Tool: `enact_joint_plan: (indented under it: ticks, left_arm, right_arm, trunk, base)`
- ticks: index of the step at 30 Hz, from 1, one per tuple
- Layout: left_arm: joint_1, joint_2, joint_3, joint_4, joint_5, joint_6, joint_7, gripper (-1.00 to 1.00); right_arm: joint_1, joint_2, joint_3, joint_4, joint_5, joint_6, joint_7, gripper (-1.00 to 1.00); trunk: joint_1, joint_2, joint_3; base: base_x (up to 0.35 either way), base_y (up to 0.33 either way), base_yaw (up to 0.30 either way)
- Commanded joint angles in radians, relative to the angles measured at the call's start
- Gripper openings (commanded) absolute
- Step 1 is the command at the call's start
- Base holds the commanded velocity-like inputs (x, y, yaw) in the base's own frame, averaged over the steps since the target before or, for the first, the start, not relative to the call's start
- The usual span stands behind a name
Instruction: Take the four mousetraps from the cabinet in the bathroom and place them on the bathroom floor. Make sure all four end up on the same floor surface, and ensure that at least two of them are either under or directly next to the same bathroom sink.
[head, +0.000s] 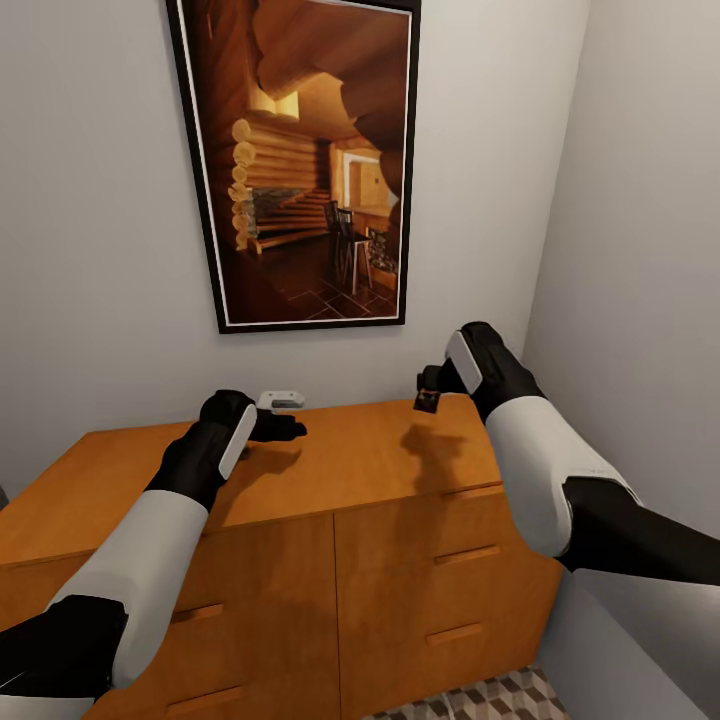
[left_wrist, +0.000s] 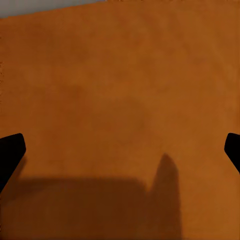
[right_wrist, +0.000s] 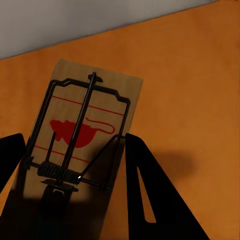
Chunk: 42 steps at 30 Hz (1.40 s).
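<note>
Midway, by the look of it. 1 mousetrap (right_wrist: 82, 135) clamped between the right jaws (head: 428, 400), held just above the cabinet (head: 380, 470) top near the wall. Left jaws (head: 285, 428) spread wide, nothing in them, over bare wood. Floor (head: 490, 700) placement already started; the other 3 unseen.

You have one mousetrap (right_wrist: 82, 145), a pale wooden board with black wire parts and a red mouse mark, pinched between the right gripper's (right_wrist: 75, 165) fingers above the cabinet (head: 380, 470). Your cabinet is an orange-brown chest of drawers with bar handles, standing on the cube-patterned bathroom floor (head: 490, 700).
</note>
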Motion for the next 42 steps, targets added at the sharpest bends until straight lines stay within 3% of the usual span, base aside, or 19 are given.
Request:
enact_joint_plan:
  ticks: [1, 11, 17, 29, 42]
  left_arm:
    - [-0.001, 0.000, 0.000, -0.001, 0.003, 0.004, 0.001, 1.00]
    - [-0.013, 0.046, -0.013, -0.022, 0.011, -0.010, 0.051, 1.00]
    - [-0.018, 0.080, -0.031, -0.013, -0.029, -0.043, 0.054, 1.00]
    - [-0.037, 0.146, -0.036, -0.010, -0.107, -0.065, -0.002, 1.00]
    - [-0.111, 0.220, -0.109, 0.006, -0.189, -0.119, -0.075, 1.00]
  right_arm:
    - [-0.001, 0.002, -0.005, -0.001, -0.010, 0.002, -0.009, -1.00]
    - [-0.001, 0.007, -0.003, 0.033, -0.004, 0.002, -0.014, -1.00]
    - [-0.001, -0.014, -0.004, 0.040, 0.027, 0.002, -0.012, -1.00]
    - [-0.001, -0.021, -0.005, 0.038, 0.034, 0.002, -0.010, -1.00]
    - [-0.001, -0.037, -0.005, 0.038, 0.036, 0.002, -0.013, -1.00]
  trunk:
    - [0.000, -0.001, -0.001]
    - [0.000, -0.001, -0.001]
    - [0.000, -0.001, -0.001]
    - [0.000, -0.001, -0.001]
    - [0.000, -0.001, -0.001]
  base:
    - [0.000, 0.000, 0.000]
    - [0.000, 0.000, 0.000]
    - [0.000, 0.000, 0.000]
    - [0.000, 0.000, 0.000]
    - [0.000, 0.000, 0.000]
